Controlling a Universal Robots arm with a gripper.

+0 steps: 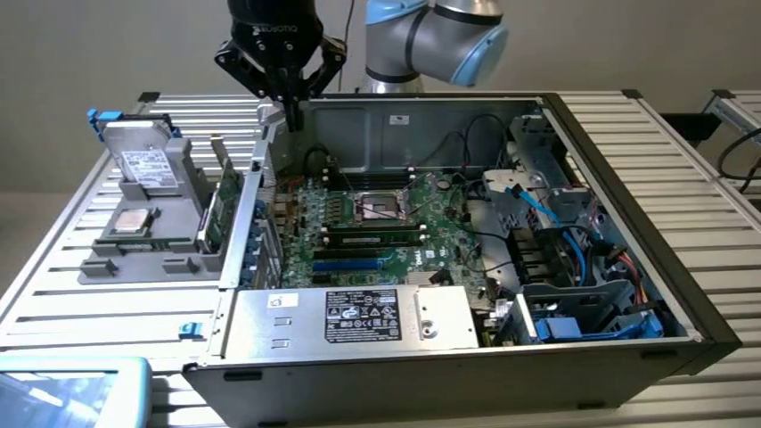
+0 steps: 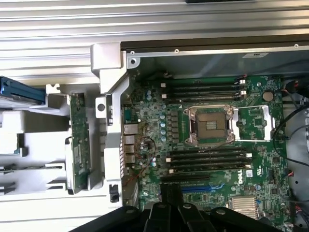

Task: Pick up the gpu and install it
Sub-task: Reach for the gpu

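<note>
the flat green circuit-board gpu (image 1: 217, 203) is hard to read: it stands on edge, so the exterior view catches one face at a steep slant and the wrist view (image 2: 77, 140) shows little more than a thin green strip with small parts along it. its lower edge is hidden in the slot of a pale grey plastic rack (image 1: 143, 259), and no fan block can be made out.

the rack sits on the slatted aluminium table (image 1: 107, 312), just beside the outer wall of the open dark grey metal computer case (image 1: 416, 392), on the exterior view's left. a silver hard drive with a white label (image 1: 145, 162) leans in the same rack.

the black two-finger gripper (image 1: 289, 114) hangs above the case's rear corner, near the gpu but apart from it. its fingers are pressed together with nothing between them; in the wrist view (image 2: 171, 205) their bases are cut off by the frame edge.

inside the case lie a green motherboard (image 1: 393, 223) with a square metal socket and a matte silver power supply box (image 1: 356, 316).
</note>
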